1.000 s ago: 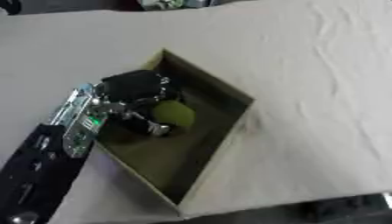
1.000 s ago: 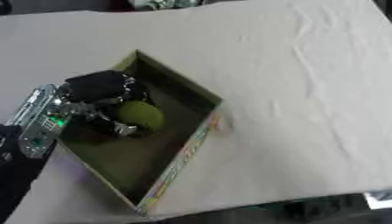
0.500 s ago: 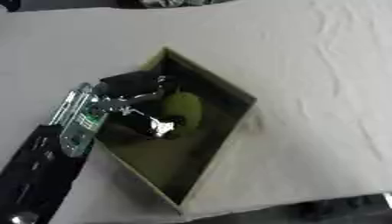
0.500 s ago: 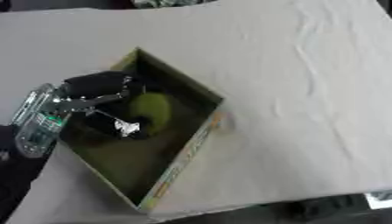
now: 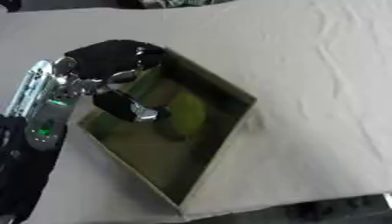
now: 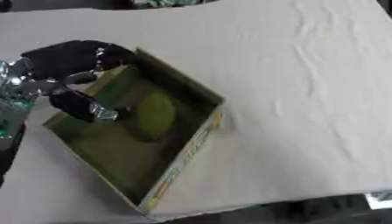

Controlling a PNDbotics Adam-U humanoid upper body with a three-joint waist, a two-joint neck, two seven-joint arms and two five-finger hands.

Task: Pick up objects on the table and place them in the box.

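An open cardboard box [image 5: 220, 84] with dark olive inner walls lies askew on the table. A green rounded object [image 5: 188, 112] rests on the box floor, near its middle. My left hand [image 5: 107, 58] hovers over the box's upper-left corner, black with silver joints, its forearm coming in from the left edge. Its fingers are spread and hold nothing. The thumb [image 5: 124, 106] points down into the box, just left of the green object and apart from it. My right hand shows in neither view.
A beige cloth [image 5: 314, 65] covers the table, wrinkled on the right. The table's front edge [image 6: 306, 199] runs along the bottom, close to the box's near corner. Dark objects sit along the far edge.
My left hand has opened and let go of the green object, then risen toward the box's upper-left corner. The green object now lies free on the box floor.
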